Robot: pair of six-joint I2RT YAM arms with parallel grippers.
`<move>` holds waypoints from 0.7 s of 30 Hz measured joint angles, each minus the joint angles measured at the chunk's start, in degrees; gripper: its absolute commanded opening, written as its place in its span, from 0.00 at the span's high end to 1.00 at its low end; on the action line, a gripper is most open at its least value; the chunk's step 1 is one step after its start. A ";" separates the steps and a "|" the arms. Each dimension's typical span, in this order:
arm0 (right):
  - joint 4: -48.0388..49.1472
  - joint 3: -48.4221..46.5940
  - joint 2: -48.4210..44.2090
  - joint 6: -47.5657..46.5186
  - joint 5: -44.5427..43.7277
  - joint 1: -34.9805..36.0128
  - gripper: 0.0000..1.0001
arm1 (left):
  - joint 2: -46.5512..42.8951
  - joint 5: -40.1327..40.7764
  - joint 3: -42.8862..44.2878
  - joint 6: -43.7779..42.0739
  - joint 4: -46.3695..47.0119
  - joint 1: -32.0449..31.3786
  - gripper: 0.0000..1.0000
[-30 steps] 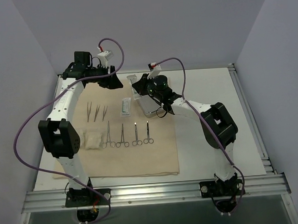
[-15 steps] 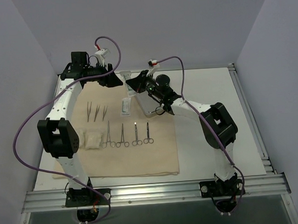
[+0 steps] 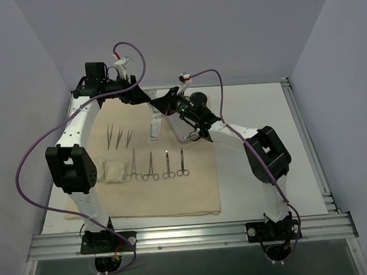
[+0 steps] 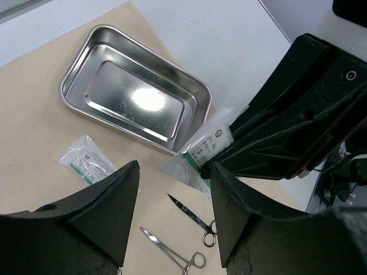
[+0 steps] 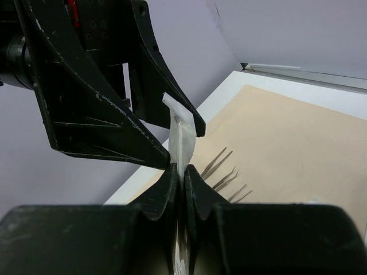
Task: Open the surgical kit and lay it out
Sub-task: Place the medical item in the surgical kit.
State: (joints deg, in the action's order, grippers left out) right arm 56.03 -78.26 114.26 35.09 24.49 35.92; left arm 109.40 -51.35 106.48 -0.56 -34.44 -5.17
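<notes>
right gripper (image 5: 178,172) clenched on the clear plastic packet (image 5: 182,137), holding it upright in air above the beige cloth wrap (image 4: 34,114); top edge sits between the spread fingers of left gripper (image 4: 175,172), likely for handoff.

Bright even light, soft shadows, white glare inside the steel tray (image 4: 114,86).

1. A flat white rectangular desk (image 3: 258,146) sits between pale walls, seen from above.
2. A ridged silver metal rail (image 3: 188,236) runs along the desk's near edge.
3. A large beige rectangular cloth wrap (image 3: 174,196) lies spread flat directly on the desk, covering its left and middle.
4. The cloth's right edge stops well short of the desk's right side, where white surface shows.
</notes>
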 measured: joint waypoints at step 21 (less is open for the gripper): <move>1.18 -2.47 3.82 2.75 1.99 0.13 0.89 | 0.02 -1.81 -1.14 4.20 3.10 1.36 0.98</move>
State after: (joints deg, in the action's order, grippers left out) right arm 57.21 -80.73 118.08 37.85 26.48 36.05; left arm 109.43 -53.17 105.34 3.64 -31.33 -3.81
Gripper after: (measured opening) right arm 0.021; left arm 0.068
